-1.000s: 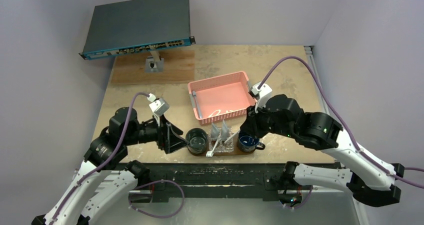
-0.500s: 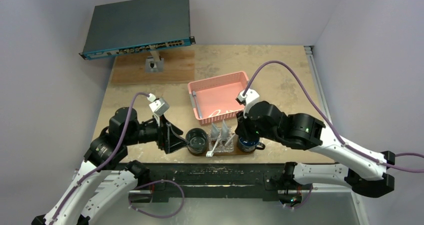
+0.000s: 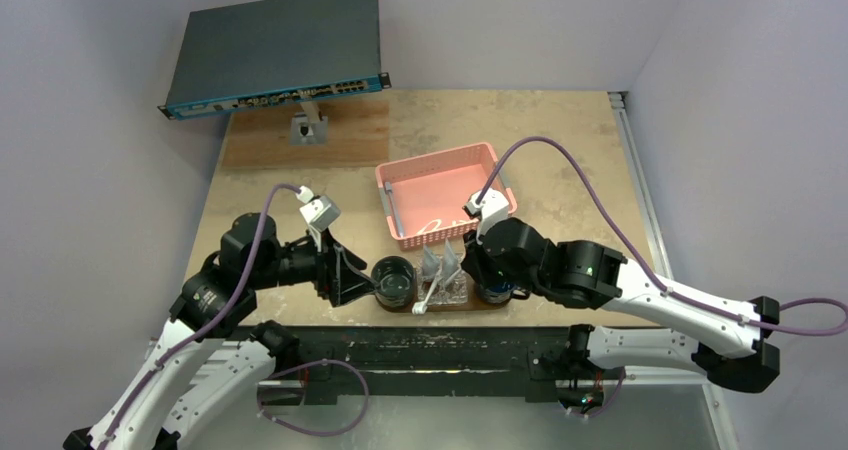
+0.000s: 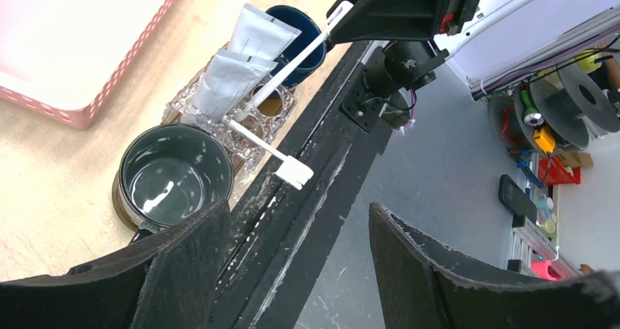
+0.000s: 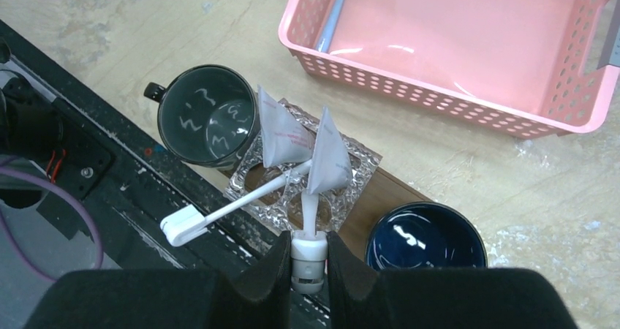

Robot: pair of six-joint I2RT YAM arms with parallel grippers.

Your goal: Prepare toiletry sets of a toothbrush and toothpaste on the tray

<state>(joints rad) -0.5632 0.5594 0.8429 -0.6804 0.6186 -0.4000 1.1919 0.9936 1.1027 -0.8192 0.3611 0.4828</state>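
Leaning out of the clear holder on the tray, one white toothbrush is being gripped at its thick outer end by the right gripper, whose fingers are clamping it from both sides. Holding it by that end is probably leaving the shaft free to be steered into a slot of the holder. The two silver tubes are standing upright in the holder, crimped ends up. The second toothbrush is lying slantwise from the holder, its head sticking out past the tray's near edge over the black rail.

The tray is sitting at the near edge of the table, between the arms, carrying a grey-looking mug at one end and a dark blue mug at the other. The pink basket is sitting just behind it. The left gripper is hovering beside the grey-looking mug with its fingers apart, holding nothing and apparently waiting out of the way.
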